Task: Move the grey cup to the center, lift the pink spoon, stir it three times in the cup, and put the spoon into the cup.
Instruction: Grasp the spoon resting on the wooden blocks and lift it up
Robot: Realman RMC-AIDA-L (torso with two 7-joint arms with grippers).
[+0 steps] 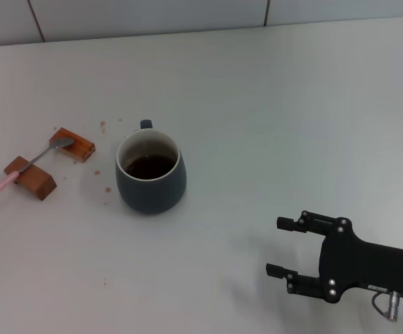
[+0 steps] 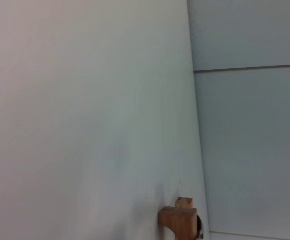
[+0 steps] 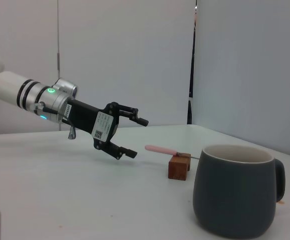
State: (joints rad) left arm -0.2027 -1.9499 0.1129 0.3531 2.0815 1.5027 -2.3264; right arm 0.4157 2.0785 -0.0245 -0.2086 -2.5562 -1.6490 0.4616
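Note:
The grey cup (image 1: pixel 150 184) stands on the white table left of the middle, handle to the far side, with dark liquid inside; it is close up in the right wrist view (image 3: pixel 232 197). The pink spoon (image 1: pixel 42 154) lies across two brown blocks to the cup's left, pink handle end toward the table's left edge. My left gripper (image 3: pixel 135 138) shows only in the right wrist view, open, hovering just short of the spoon's pink handle (image 3: pixel 160 149). My right gripper (image 1: pixel 274 245) is open and empty at the front right, well away from the cup.
Two brown blocks (image 1: pixel 33 179) (image 1: pixel 77 145) hold the spoon; both show in the left wrist view (image 2: pixel 180 220) and one in the right wrist view (image 3: pixel 179 166). Small brown specks dot the table (image 1: pixel 257 104) near the cup. A tiled wall stands behind.

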